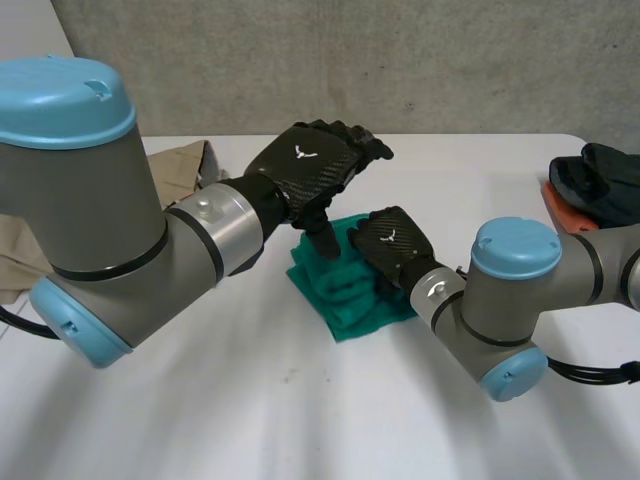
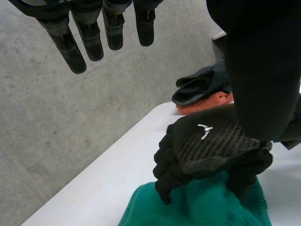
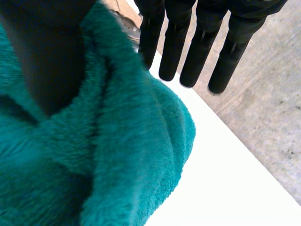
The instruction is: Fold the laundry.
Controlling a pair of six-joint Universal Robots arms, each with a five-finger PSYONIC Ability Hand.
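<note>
A green towel [image 1: 345, 290] lies folded and bunched at the middle of the white table [image 1: 300, 400]. My right hand [image 1: 395, 245] rests on the towel's right part. In the left wrist view, the right hand [image 2: 207, 146] has its fingers bent over the towel's [image 2: 197, 207] far edge and its thumb dug into the pile. In the right wrist view a ridge of towel [image 3: 117, 155] stands between the thumb [image 3: 47, 61] and the fingers [image 3: 197, 47]. My left hand [image 1: 310, 165] hovers over the towel's far part, with fingers [image 2: 94, 33] straight and the thumb pointing down at the cloth.
A beige cloth [image 1: 185, 165] lies at the table's far left, partly behind my left arm. A dark garment [image 1: 600, 180] sits on an orange thing [image 1: 560, 205] at the far right edge. The table's far edge borders a concrete surface [image 2: 56, 132].
</note>
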